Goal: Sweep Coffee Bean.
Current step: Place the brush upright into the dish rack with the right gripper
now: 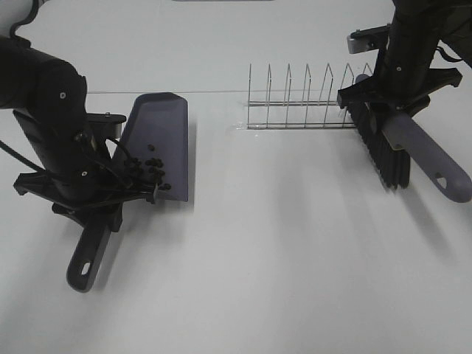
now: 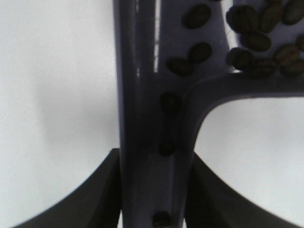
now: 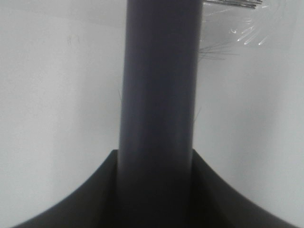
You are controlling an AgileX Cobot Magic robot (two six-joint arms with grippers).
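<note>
A grey-purple dustpan [image 1: 158, 140] lies on the white table at the left. Several dark coffee beans [image 1: 153, 171] sit in its rear part near the handle; they show close up in the left wrist view [image 2: 259, 40]. My left gripper [image 1: 94, 199] is shut on the dustpan's handle [image 2: 149, 142]. My right gripper [image 1: 385, 103] at the far right is shut on the grey handle [image 3: 159, 95] of a brush [image 1: 417, 151], whose black bristles [image 1: 383, 151] hang beside the handle, over the table.
A wire dish rack [image 1: 306, 99] stands at the back centre-right, just left of the brush. The dustpan handle's end [image 1: 82, 267] sticks out toward the front left.
</note>
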